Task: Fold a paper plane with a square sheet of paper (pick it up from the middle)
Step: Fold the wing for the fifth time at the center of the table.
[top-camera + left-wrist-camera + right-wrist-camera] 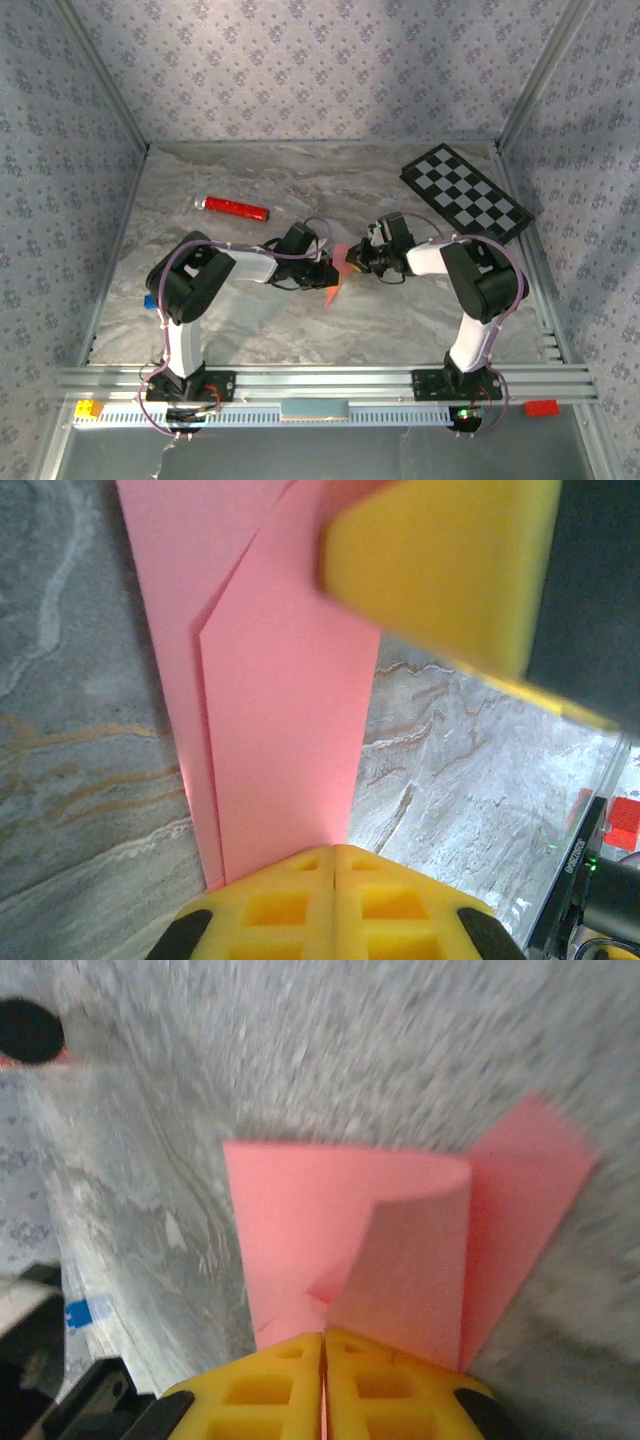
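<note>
The work surface is a grey marbled table top (250, 330) with tan veining. It is enclosed on three sides by walls (320, 70) papered in a pale blue floral pattern and framed by aluminium posts. An aluminium rail (330, 382) runs across the bottom of the top view and carries both arm bases. The sheet of paper (338, 270), pink and creased into overlapping flaps, sits at the centre of the frame between the two arms. The left gripper (335, 865) is clamped flat on one edge of it, and the right gripper (325, 1345) is still slightly open near another edge. A red cylinder (232, 208) lies at upper left of centre. A black-and-white checkerboard (466, 192) lies at upper right. Both are well apart from the paper.
</note>
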Controlling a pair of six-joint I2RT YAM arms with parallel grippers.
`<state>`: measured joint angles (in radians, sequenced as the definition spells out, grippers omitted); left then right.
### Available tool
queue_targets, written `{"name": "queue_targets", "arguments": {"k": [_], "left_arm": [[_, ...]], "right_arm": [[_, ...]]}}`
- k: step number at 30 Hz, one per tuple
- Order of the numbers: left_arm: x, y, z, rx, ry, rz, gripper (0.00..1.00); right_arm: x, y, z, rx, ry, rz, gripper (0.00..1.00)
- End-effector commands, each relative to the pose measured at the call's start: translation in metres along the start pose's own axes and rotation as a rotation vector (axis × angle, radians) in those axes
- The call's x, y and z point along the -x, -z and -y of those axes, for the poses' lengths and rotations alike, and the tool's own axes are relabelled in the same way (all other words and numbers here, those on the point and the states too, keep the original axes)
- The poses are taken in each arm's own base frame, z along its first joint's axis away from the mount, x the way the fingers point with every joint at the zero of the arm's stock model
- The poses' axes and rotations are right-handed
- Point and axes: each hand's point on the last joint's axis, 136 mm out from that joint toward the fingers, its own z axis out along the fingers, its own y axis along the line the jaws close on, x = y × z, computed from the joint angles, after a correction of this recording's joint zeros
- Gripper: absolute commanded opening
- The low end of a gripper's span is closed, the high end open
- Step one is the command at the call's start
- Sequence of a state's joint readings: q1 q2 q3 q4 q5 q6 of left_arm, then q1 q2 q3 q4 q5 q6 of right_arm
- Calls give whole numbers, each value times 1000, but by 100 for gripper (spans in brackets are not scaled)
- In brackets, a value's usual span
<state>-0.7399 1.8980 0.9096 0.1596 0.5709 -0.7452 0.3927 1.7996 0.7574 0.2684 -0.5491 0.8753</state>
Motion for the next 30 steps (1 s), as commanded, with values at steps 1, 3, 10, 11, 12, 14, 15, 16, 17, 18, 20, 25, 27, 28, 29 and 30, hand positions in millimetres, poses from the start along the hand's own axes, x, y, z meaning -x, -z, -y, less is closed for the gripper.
{"name": "queue_targets", "arguments": {"k": [1, 3, 10, 11, 12, 14, 15, 16, 17, 18, 20, 25, 27, 28, 29, 30], "left_arm": [[-52, -4, -63, 199, 113, -133, 0], [-52, -4, -63, 200, 116, -134, 0], [-54, -5, -64, 202, 114, -140, 0], [-54, -4, -64, 202, 114, -139, 0], [-53, -4, -64, 202, 115, -137, 0], [-54, -4, -64, 203, 116, -138, 0], [-54, -4, -63, 201, 115, -139, 0], [-53, -4, -64, 203, 114, -136, 0], [-53, -4, -63, 203, 113, -134, 0], [-53, -3, -63, 203, 114, -132, 0], [-53, -3, -63, 203, 115, -130, 0], [-51, -2, -60, 193, 111, -126, 0], [-51, -2, -60, 194, 111, -126, 0], [-52, -2, -61, 195, 112, -127, 0], [-51, -2, -60, 193, 112, -125, 0], [-51, -2, -60, 193, 112, -124, 0]], "right_arm": [[36, 6, 31, -99, -60, 114, 11], [44, 9, 32, -105, -71, 126, 11], [68, 20, 47, -148, -130, 168, 11], [69, 21, 46, -145, -128, 167, 11], [71, 22, 44, -143, -125, 168, 11], [75, 28, 34, -122, -98, 179, 12], [77, 31, 29, -114, -86, 187, 12], [78, 36, 23, -103, -71, 198, 12], [80, 42, 15, -91, -52, 212, 13], [81, 46, 9, -83, -40, 220, 13], [80, 55, -4, -55, -10, 229, 14], [57, 57, -26, -31, 72, 185, 14], [46, 51, -26, -35, 83, 157, 14], [41, 47, -24, -40, 84, 145, 14], [36, 44, -22, -44, 85, 134, 13], [32, 40, -21, -44, 84, 123, 13]]}}
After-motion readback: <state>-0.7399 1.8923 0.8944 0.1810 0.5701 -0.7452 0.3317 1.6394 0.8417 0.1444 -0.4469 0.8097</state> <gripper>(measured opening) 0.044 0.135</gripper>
